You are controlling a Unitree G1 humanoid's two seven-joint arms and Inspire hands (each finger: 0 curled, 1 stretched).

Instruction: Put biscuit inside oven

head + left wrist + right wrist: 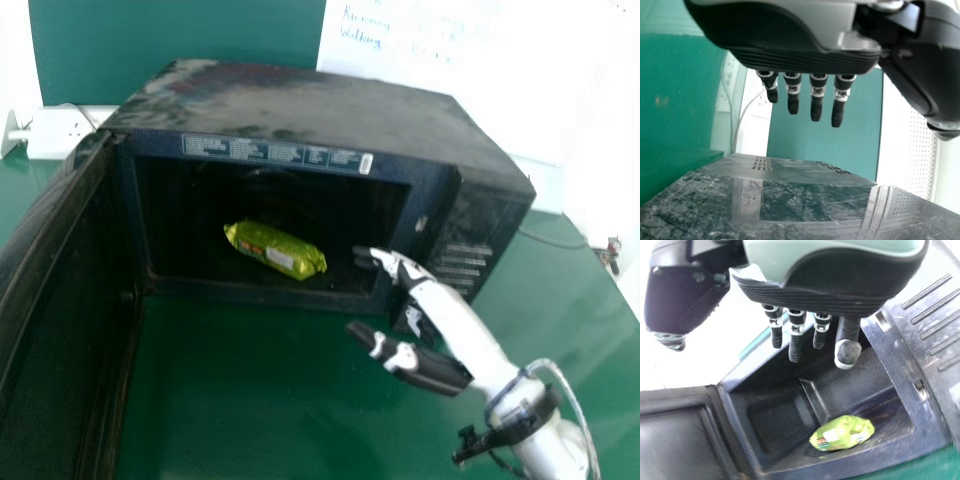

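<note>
Lab-like room (scribbled whiteboard [500, 80])

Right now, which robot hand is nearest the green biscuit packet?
The right hand, at the oven's open front near the packet; the left hand is over a shiny surface.

1 shiny yellow-green biscuit packet [275, 250] with a white patch lies slantwise inside the oven [330, 105], near its front opening. The oven, dark and boxy, stands upright, its door [60, 330] swung wide open.
</note>
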